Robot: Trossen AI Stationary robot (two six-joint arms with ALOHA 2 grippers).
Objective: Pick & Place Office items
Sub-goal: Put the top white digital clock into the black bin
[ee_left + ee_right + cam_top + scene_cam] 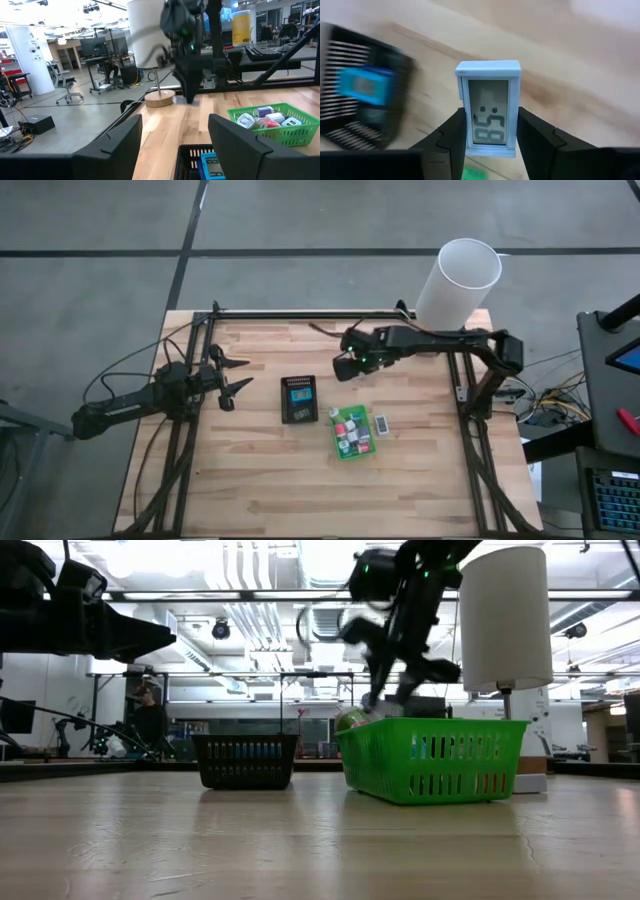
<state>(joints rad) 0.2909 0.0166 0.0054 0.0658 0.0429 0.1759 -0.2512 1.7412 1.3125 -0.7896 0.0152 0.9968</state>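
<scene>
Right tool (487, 137): pinching one pale-blue digital clock (488, 107), raised above surface centre, toward far edge. Left tool (232, 377): spread, empty, near left edge. Trays: one green (352, 452), one black (298, 399)

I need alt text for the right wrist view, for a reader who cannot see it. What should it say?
The right pincer grips a small pale-blue digital clock between its two dark fingers, above the wooden table. To one side, blurred, a black ribbed tray holds a blue item.
</scene>
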